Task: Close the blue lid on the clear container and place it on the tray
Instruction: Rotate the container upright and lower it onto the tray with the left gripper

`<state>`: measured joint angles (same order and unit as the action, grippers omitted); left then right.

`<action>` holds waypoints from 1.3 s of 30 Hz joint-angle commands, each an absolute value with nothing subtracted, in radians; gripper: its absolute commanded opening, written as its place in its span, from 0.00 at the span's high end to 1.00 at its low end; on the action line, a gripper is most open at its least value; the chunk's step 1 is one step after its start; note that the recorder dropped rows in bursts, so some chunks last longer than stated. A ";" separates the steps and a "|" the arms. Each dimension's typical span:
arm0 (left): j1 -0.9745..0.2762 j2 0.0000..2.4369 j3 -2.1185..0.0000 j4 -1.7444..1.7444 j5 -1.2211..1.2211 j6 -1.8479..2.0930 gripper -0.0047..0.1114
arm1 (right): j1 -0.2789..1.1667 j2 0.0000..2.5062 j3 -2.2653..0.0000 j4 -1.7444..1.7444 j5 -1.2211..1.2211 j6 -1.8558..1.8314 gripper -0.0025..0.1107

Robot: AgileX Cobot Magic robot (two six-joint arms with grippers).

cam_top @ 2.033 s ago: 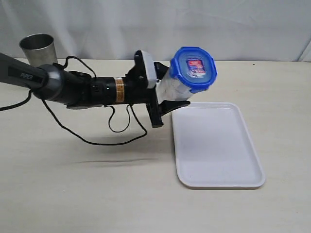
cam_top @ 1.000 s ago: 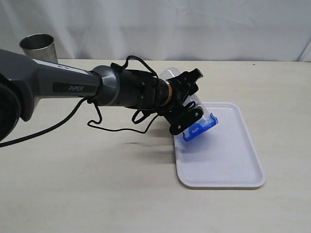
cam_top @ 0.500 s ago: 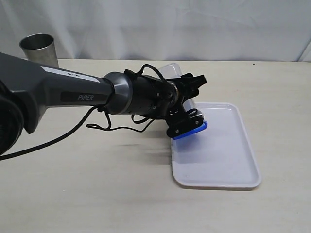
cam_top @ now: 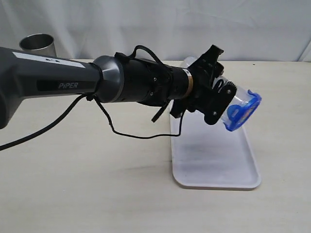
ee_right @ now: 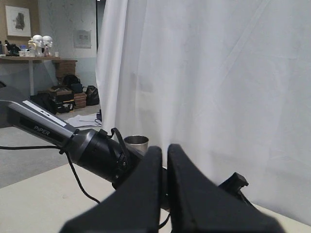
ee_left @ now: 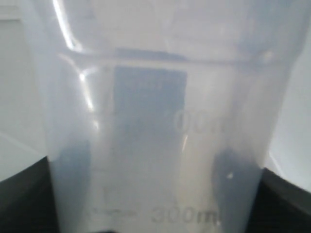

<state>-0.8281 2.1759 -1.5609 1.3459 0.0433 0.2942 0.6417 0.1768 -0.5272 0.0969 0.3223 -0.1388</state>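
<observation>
Left arm (cam_top: 58,82) level above the tray (cam_top: 214,170); left jaws grip the clear container (cam_top: 236,97) sideways. Right jaws closed.

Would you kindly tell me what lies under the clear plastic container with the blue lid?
The flat white plastic tray lies beneath the clear plastic container, held sideways by the left gripper. The tray's far end is hidden behind them.

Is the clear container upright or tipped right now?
Tipped: the clear container lies near horizontal in the left gripper, blue lid pointing sideways.
</observation>
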 commanded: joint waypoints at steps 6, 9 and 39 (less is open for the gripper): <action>-0.733 2.191 -1.562 1.295 -0.673 -0.404 0.96 | 0.641 0.173 -0.523 0.059 0.323 -0.145 0.94; -0.696 2.224 -1.562 1.237 -0.797 -0.519 0.96 | 0.641 0.173 -0.523 0.059 0.323 -0.145 0.94; -0.675 2.555 -1.562 0.948 -1.145 -0.606 0.96 | 0.641 0.173 -0.523 0.059 0.323 -0.145 0.94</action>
